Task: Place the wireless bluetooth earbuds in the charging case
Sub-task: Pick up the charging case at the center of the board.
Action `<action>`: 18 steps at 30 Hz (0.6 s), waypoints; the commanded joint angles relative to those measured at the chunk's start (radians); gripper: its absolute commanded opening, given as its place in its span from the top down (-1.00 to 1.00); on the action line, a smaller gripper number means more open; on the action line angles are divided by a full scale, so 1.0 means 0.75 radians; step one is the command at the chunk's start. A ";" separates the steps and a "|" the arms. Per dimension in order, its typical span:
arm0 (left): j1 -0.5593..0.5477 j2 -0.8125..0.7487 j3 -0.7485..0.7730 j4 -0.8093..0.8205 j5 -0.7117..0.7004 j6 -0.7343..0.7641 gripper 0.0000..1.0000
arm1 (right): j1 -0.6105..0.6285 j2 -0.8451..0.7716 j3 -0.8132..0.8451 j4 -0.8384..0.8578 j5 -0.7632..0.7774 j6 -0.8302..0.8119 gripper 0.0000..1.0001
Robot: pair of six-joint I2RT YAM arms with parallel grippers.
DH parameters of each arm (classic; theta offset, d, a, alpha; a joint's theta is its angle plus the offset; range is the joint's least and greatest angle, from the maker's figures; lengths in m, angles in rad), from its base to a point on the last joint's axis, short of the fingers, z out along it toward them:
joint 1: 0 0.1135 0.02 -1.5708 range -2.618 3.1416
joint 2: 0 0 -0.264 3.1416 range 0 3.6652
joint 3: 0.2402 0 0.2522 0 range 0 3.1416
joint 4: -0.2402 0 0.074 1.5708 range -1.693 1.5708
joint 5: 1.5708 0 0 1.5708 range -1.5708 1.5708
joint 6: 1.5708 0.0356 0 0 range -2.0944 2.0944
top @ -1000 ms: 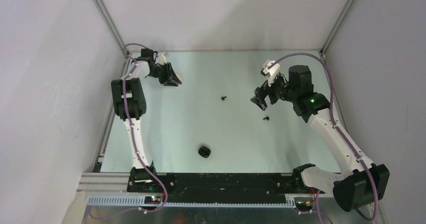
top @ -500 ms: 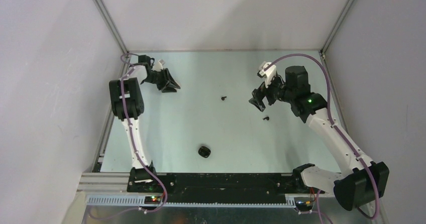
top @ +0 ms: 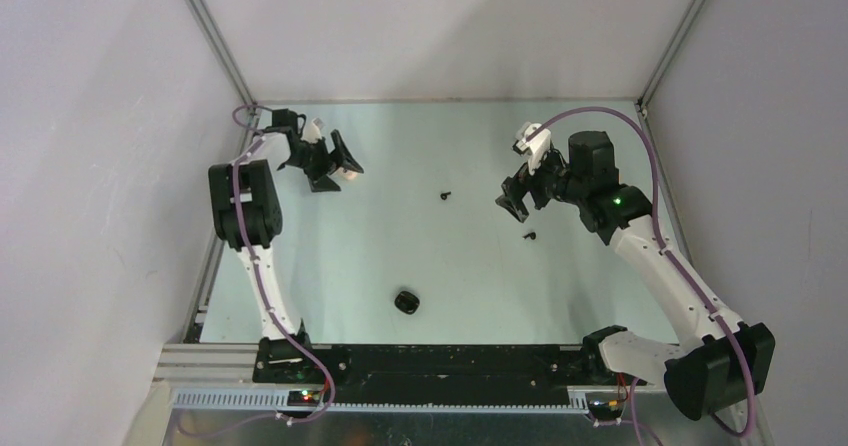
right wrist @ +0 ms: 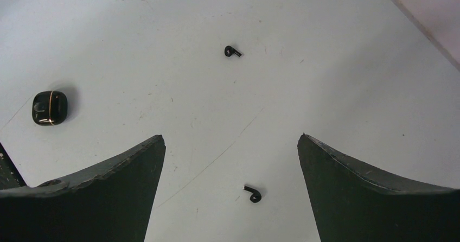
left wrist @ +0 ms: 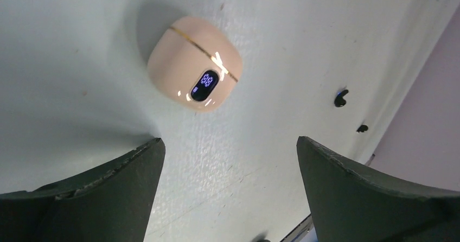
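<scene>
L gripper: jaws wide, empty.
Cream case: shut, display lit, upper left.
R gripper: jaws wide, empty.
Black earbud: on table, bottom centre.

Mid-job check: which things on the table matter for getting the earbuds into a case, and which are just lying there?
For the job: black earbud nearest the right gripper; second black earbud farther out; black case.

Just lying about, probably: cream case, shut with its display lit, by the open left gripper; no cream earbuds in view.
</scene>
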State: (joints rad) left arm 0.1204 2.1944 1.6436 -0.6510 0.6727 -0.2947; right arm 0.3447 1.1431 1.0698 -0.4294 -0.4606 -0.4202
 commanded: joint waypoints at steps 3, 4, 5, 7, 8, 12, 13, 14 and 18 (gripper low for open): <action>0.001 -0.216 -0.038 -0.057 -0.174 0.111 -0.99 | -0.004 -0.047 0.002 0.066 0.122 0.009 -0.99; 0.000 -0.239 -0.031 -0.066 -0.176 0.144 -0.99 | -0.005 -0.051 0.001 0.075 0.176 0.014 -0.99; -0.001 -0.288 -0.029 -0.079 -0.177 0.160 -0.99 | -0.007 -0.065 0.000 0.094 0.205 0.018 -0.99; 0.000 -0.382 -0.034 -0.086 -0.180 0.217 -0.99 | -0.010 -0.105 -0.012 0.131 0.269 0.026 -0.99; -0.001 -0.422 -0.045 -0.087 -0.188 0.265 -0.99 | -0.010 -0.140 -0.022 0.166 0.291 0.024 -0.99; -0.013 -0.782 -0.137 -0.058 -0.329 0.492 -0.99 | -0.032 -0.210 -0.085 0.192 0.175 0.020 -0.99; -0.014 -0.844 -0.216 -0.029 -0.384 0.524 -0.99 | -0.040 -0.210 -0.086 0.176 0.046 -0.018 -0.99; -0.013 -0.982 -0.259 0.034 -0.405 0.586 -0.99 | -0.048 -0.203 -0.086 0.138 -0.003 -0.032 -0.99; -0.014 -1.345 -0.534 0.207 -0.424 0.689 -0.99 | 0.016 -0.162 -0.078 0.086 -0.164 -0.123 -0.99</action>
State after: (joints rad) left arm 0.1154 1.4094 1.3823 -0.6167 0.4164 0.0711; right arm 0.3149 0.9970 1.0122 -0.3485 -0.4423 -0.4492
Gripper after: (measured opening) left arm 0.994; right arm 0.993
